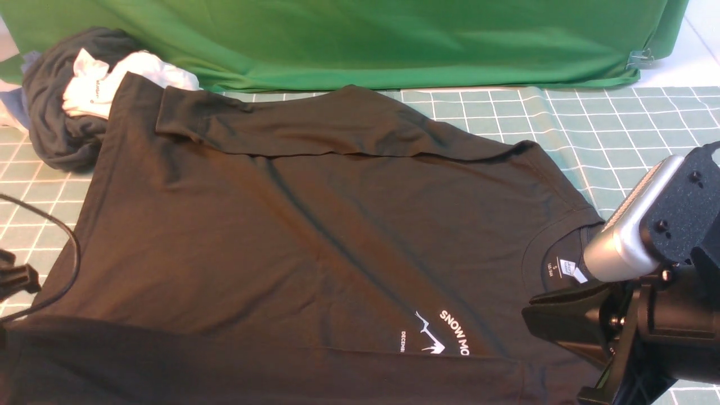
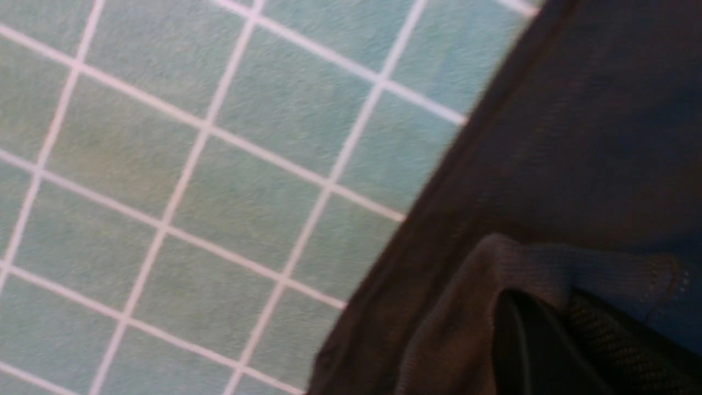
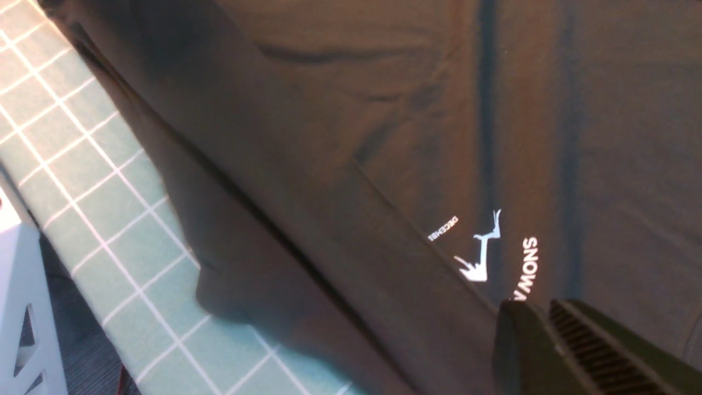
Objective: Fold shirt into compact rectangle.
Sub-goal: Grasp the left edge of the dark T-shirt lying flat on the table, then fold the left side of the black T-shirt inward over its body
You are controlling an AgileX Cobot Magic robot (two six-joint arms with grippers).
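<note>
While the shirt (image 1: 270, 225) lies spread across the grid mat (image 1: 34, 185) with its collar to the right, we start on the left. The left gripper (image 2: 548, 334) is at the hem corner, and its wrist view shows the sleeve's cuff end puckered at the fingertips, pinched tight in the clamp. At the far left a dark grey garment (image 1: 50, 135) is heaped with a white garment (image 1: 112, 79) on top, both touching the shirt's far corner. A black cable (image 1: 70, 247) loops over the mat just beside the hem.

Across the middle, the far side of the shirt is folded in over the body. The near edge is turned over too, and its fold cuts across the chest print (image 1: 444, 334). A green cloth (image 1: 394, 39) hangs along the back.

Over to the right, the neck tag (image 1: 568, 269) shows inside the collar, partly hidden by the silver wrist camera (image 1: 624, 236). The right gripper (image 3: 543, 334) sits just beside the collar, near the print — its fingers are nearly together.
</note>
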